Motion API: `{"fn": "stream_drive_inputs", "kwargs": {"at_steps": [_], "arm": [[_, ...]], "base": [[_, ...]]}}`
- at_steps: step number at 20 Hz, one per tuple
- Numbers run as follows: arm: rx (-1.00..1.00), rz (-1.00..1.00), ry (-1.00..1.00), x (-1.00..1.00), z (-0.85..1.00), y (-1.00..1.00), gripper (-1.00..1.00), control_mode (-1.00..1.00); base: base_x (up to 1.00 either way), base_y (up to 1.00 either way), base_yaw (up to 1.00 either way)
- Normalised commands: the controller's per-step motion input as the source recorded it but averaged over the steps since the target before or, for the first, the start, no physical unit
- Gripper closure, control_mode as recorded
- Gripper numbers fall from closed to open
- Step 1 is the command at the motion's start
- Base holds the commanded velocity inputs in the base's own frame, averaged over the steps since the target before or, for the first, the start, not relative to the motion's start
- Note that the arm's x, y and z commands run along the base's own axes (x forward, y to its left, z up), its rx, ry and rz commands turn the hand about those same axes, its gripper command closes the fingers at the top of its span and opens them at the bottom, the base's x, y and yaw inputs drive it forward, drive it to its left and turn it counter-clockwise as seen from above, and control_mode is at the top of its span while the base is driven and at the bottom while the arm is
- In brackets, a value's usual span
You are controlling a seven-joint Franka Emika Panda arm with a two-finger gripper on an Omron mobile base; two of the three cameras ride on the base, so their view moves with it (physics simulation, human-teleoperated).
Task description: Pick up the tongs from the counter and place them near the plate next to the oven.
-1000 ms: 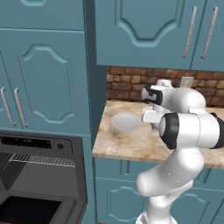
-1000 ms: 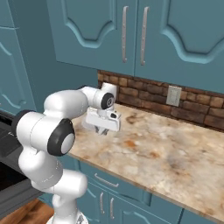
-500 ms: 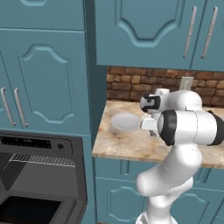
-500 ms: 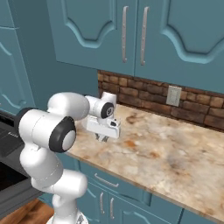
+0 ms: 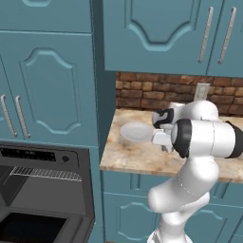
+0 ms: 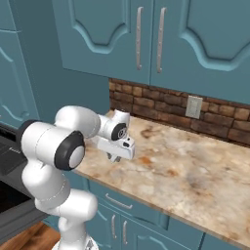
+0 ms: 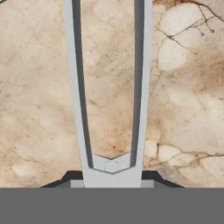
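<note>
My gripper (image 7: 112,178) is shut on the joined end of the silver-grey tongs (image 7: 112,168). Their two narrow arms run straight away from the hand, low over the beige marbled counter (image 7: 183,109). Whether they touch the stone I cannot tell. In the left base view the gripper (image 5: 164,142) points down just right of the small pale plate (image 5: 136,131), which lies at the counter's (image 5: 137,159) left end. The black oven (image 5: 42,190) sits lower left, set into a tall teal cabinet. In the right base view the gripper (image 6: 117,156) hangs over the counter (image 6: 185,171) and my arm hides the plate.
A brick backsplash (image 5: 142,90) with a wall outlet (image 6: 194,107) runs behind the counter. Teal upper cabinets (image 6: 146,34) hang overhead. The tall teal cabinet side (image 5: 107,109) bounds the counter on the left. Open stone stretches right of the hand.
The hand has come down toward the counter beside the plate, still holding the tongs, and the forearm has swung lower in front of it.
</note>
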Motion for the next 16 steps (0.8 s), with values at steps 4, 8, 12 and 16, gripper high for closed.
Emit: {"fn": "stream_drive_inputs", "kwargs": {"at_steps": [4,8,12,16], "arm": [[0.0,-0.04,-0.01,0.43,-0.06,0.0,1.0,-1.0],[0.0,-0.04,0.0,0.37,-0.01,0.0,1.0,-1.0],[0.0,-0.07,0.0,0.19,0.0,0.0,1.0,-1.0],[0.0,-0.11,-0.02,0.0,0.0,-0.09,1.0,-1.0]], "base": [[0.0,0.0,0.0],[0.0,0.0,0.0],[0.0,0.0,0.0],[0.0,0.0,0.0]]}}
